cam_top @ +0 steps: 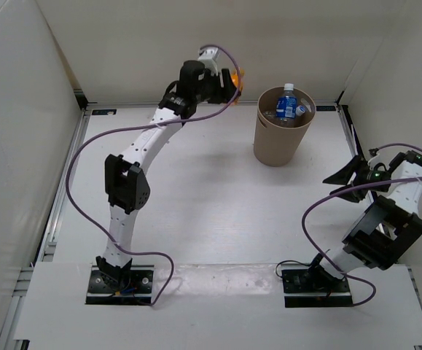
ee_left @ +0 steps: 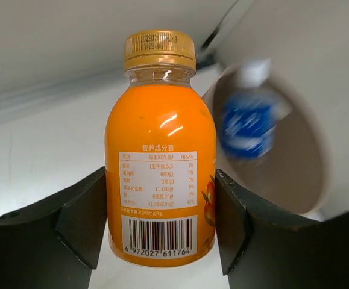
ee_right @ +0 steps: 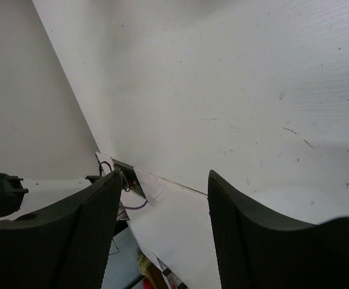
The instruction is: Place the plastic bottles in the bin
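The left gripper [ee_left: 160, 226] pinches the orange bottle [ee_left: 160, 144] left of the bin [cam_top: 275, 146]. Next it should probably move right, over the rim. The right gripper [ee_right: 162, 232] is spread and empty.

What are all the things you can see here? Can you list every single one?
Orange bottle: one, orange with a gold cap, held left of the bin.
Blue-label bottle: one, clear with a white cap, inside the bin.
Clear bottles: partly hidden in the bin, count unclear.
Bin: one, tan, far side of the table.
Table: one, white.
Cables: purple, one along each arm.
Left gripper: black, clamped on the orange bottle.
Right gripper: black, open, empty, at the right.
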